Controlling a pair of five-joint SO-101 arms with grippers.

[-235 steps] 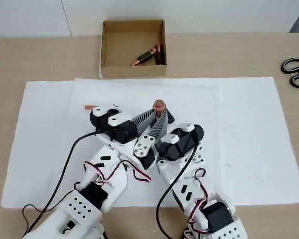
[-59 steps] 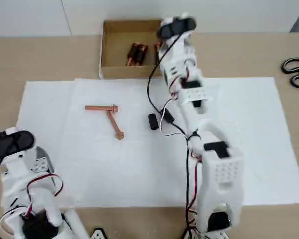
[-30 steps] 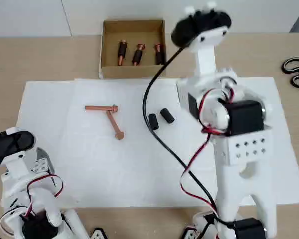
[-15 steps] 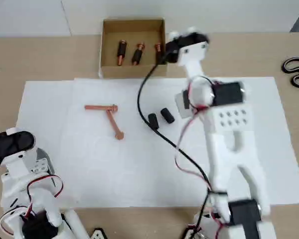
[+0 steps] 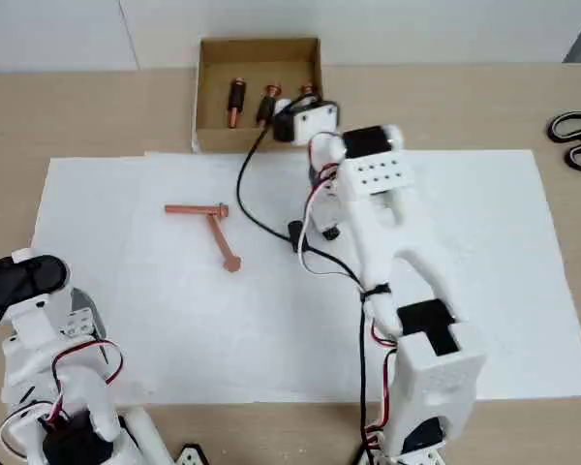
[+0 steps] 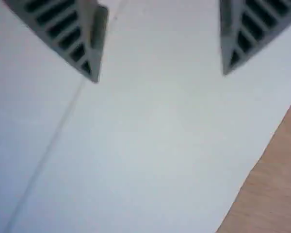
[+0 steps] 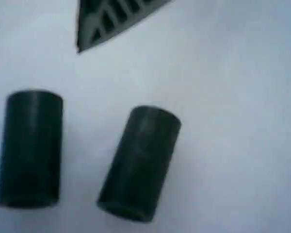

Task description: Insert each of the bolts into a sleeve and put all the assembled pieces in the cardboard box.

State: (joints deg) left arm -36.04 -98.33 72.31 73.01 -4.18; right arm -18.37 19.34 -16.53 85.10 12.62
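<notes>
Three assembled pieces lie in the cardboard box at the table's far side. Two copper bolts rest on the white paper, touching at one end. To their right lie two black sleeves, partly covered by my right arm, which bends over them. The right wrist view has both sleeves close up, side by side, with one grey finger just beyond them and nothing held. My left gripper hangs open over bare paper at the front left.
Scissors lie at the table's right edge. My left arm stands at the front left corner of the paper. The paper's edge and the wooden table lie near the left gripper. A black cable trails from the right arm over the paper.
My right arm has drawn back from above the box and folded down over the two sleeves. The left arm has stayed still.
</notes>
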